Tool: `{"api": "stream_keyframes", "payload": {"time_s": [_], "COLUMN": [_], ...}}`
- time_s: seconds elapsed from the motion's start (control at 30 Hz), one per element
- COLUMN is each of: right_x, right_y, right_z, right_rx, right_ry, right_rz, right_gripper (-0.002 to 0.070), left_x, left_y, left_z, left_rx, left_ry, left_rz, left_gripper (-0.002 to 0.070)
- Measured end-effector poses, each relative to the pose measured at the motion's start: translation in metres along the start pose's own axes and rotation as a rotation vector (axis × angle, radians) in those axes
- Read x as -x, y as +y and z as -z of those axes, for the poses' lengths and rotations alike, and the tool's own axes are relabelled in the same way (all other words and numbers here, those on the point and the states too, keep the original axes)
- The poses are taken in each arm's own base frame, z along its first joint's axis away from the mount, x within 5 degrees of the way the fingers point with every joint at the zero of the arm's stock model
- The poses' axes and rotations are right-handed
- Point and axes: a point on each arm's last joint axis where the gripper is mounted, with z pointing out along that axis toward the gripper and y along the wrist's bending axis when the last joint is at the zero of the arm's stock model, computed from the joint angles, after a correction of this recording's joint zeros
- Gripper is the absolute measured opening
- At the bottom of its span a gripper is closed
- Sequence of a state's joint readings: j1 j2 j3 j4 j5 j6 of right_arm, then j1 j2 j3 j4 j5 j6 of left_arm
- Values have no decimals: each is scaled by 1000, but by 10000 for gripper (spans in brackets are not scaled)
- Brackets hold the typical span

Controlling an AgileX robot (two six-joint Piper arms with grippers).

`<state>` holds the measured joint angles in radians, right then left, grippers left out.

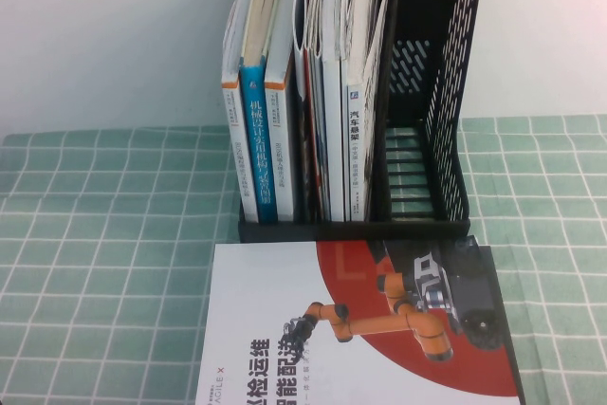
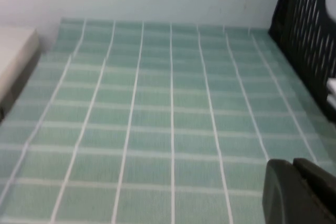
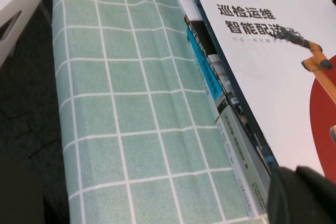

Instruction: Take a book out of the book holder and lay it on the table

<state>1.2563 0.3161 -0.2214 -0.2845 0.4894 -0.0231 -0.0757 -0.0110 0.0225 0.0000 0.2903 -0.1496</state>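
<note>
book [image 1: 285, 329] flat on table [image 1: 95, 234] before book holder [image 1: 446, 92], only right wrist view shows stacked books [image 3: 231, 114] beneath, both hands closed and empty

i'm reading "巡检运维 智能配送" and "agilex" on the book [image 3: 262, 72] lying beside my right gripper [image 3: 307, 198]; "汽车悬架" on a white spine [image 1: 356, 144].

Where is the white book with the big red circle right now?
In the high view the book lies flat, cover up, on the table, at the near middle just in front of the black book holder.

book [image 3: 268, 72] face-up atop stacked books [image 3: 231, 114] | table [image 3: 136, 124] | right claw [image 3: 302, 198] at edge
</note>
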Motion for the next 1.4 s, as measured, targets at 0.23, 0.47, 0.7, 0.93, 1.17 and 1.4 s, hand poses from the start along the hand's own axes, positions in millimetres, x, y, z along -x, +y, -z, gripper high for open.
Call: {"api": "stream_keyframes", "payload": {"time_s": [0.23,0.47,0.7,0.93,1.17,1.4], "right_x": [0,-1,-1,-1,-1,-1], "right_y": [0,0,0,0,0,10], "right_z": [0,0,0,0,0,-2], "right_rx": [0,0,0,0,3,99], "right_ry": [0,2,2,2,2,-13], "right_rz": [0,0,0,0,-3,-224], "right_gripper": [-2,-2,-2,-2,-2,-2], "left_x": [-5,-5,-5,-5,-5,-5], "left_y": [0,0,0,0,0,0], "left_z": [0,0,0,0,0,0], "left_rx": [0,0,0,0,0,0], "left_ry": [51,49,52,52,52,52], "left_rz": [-8,-15,-16,-19,-19,-19], "left_gripper": [-3,-3,-3,-3,-3,-3]}}
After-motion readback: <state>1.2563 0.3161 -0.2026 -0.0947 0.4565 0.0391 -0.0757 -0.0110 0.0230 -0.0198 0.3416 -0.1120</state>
